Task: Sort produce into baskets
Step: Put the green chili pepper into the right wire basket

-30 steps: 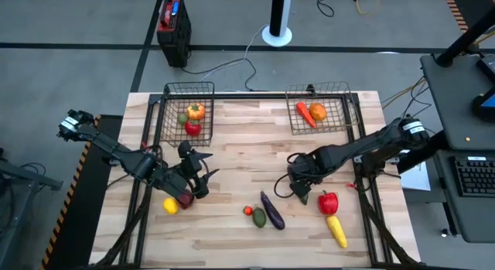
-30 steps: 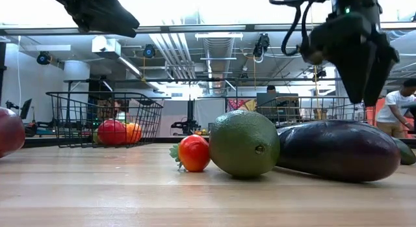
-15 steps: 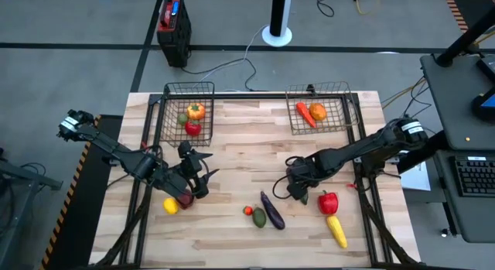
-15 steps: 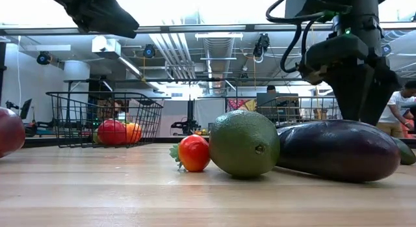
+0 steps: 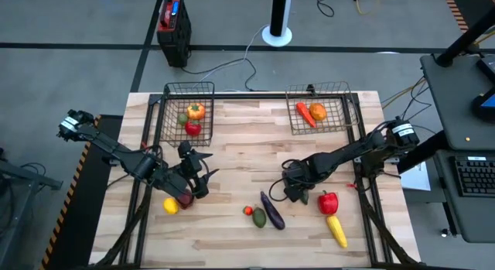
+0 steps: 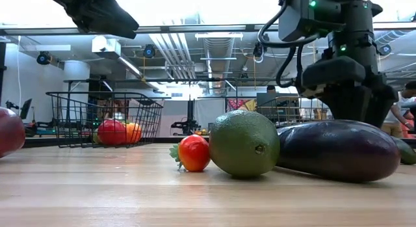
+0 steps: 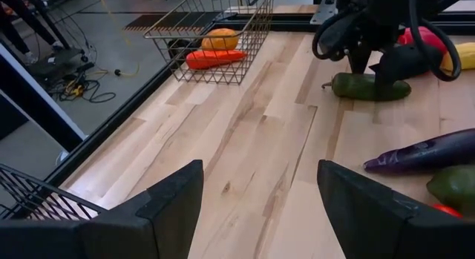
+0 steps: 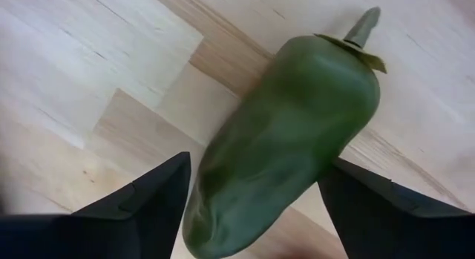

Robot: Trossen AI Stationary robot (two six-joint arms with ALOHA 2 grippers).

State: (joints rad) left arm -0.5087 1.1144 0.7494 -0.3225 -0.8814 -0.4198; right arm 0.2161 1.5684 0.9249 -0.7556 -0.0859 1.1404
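My right gripper (image 5: 292, 189) is open, low over the table, pointing down over a green chilli-like vegetable (image 8: 286, 133); its fingers stand on either side of it. The vegetable lies flat on the wood and also shows in the left wrist view (image 7: 369, 87). My left gripper (image 5: 203, 177) is open and empty, hovering by a red apple (image 5: 184, 199) and a lemon (image 5: 170, 206). The left basket (image 5: 166, 107) holds an orange-yellow piece, a red piece and a small green piece. The right basket (image 5: 348, 107) holds a carrot (image 5: 305, 115) and an orange (image 5: 318, 111).
A purple eggplant (image 5: 271, 210), a green round fruit (image 5: 260, 217) and a small red fruit (image 5: 248, 210) lie left of the right gripper. A red pepper (image 5: 329, 202) and a yellow piece (image 5: 336, 230) lie at its right. A black-and-red box (image 5: 173, 29) stands beyond the table.
My right gripper has gone down toward the table and a little toward the table's left edge, sinking behind the eggplant in the low view, over the green vegetable.
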